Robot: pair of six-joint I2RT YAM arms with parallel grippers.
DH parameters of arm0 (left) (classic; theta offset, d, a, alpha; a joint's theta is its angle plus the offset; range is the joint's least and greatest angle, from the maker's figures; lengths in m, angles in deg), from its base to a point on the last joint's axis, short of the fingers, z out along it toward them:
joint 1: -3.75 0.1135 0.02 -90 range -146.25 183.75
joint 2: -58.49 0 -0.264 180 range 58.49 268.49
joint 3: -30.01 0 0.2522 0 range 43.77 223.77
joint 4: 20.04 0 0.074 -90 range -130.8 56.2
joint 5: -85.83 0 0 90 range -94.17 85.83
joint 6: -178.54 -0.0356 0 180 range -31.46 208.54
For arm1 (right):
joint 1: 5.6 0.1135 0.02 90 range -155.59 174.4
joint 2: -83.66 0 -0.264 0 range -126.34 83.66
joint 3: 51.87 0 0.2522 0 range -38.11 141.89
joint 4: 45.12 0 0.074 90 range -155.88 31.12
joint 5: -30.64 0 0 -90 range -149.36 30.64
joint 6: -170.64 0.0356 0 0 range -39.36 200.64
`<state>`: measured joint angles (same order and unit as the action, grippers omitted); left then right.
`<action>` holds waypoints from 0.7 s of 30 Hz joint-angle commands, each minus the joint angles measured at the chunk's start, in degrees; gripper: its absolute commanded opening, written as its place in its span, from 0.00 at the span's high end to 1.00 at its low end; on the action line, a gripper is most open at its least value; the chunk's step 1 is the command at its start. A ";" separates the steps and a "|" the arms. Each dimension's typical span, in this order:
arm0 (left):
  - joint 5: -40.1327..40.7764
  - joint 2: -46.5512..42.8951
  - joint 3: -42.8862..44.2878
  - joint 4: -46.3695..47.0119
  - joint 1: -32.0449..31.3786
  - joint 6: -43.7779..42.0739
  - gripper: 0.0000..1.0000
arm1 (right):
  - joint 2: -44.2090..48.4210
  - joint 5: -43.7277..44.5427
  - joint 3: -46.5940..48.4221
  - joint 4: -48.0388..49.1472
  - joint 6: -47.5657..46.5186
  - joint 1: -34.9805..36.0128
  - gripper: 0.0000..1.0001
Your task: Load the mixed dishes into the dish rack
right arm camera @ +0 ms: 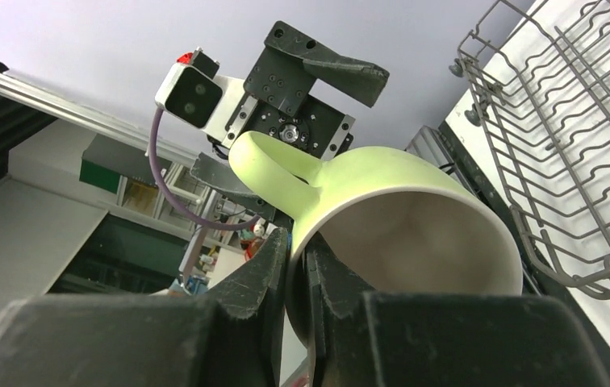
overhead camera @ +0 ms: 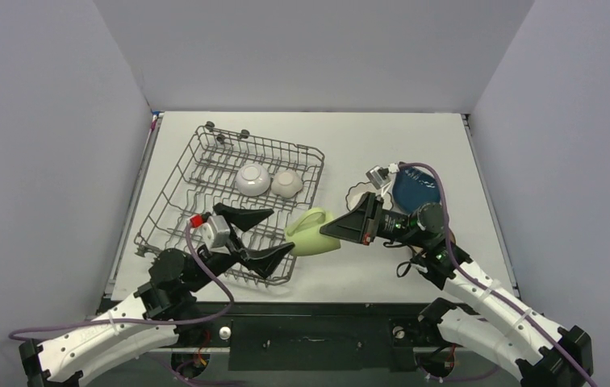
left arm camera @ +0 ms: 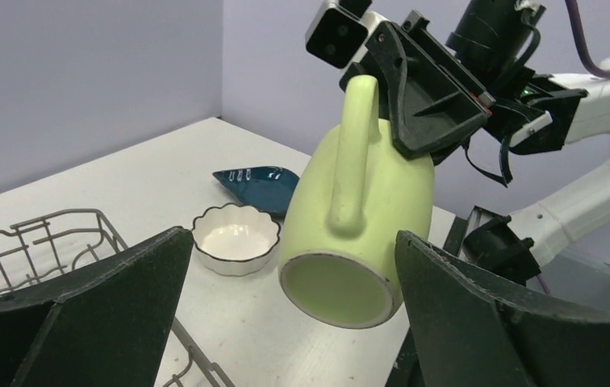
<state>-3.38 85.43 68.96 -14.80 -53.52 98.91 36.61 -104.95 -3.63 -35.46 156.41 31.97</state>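
Observation:
A light green mug (overhead camera: 311,234) hangs on its side above the table, just right of the dish rack (overhead camera: 229,193). My right gripper (overhead camera: 342,230) is shut on its rim, one finger inside and one outside (right arm camera: 298,250). The mug's (left arm camera: 366,201) base faces my left gripper (overhead camera: 283,230), which stands open with the mug just beyond its fingertips (left arm camera: 487,322). Two white bowls (overhead camera: 252,179) (overhead camera: 286,184) sit in the rack. On the table lie a white scalloped bowl (left arm camera: 236,238) and a dark blue dish (left arm camera: 257,184).
The scalloped bowl (overhead camera: 358,193) and blue dish (overhead camera: 415,189) lie behind my right arm, partly hidden by it. Grey walls close in the table on three sides. The rack's near right corner (right arm camera: 560,161) is close to the mug.

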 commanded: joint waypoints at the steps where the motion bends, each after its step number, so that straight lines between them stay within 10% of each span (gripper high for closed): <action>1: -4.73 0.29 1.35 -2.45 0.15 -1.64 0.04 | -0.37 -2.36 2.80 10.13 2.94 0.81 1.00; 21: -17.20 6.03 -0.19 12.03 0.15 1.79 0.03 | -5.54 -1.64 1.90 24.39 10.09 4.64 1.00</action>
<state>-19.70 91.38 68.52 -7.71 -53.52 99.35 31.48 -107.44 -3.63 -20.97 165.05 35.88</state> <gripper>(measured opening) 0.966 0.073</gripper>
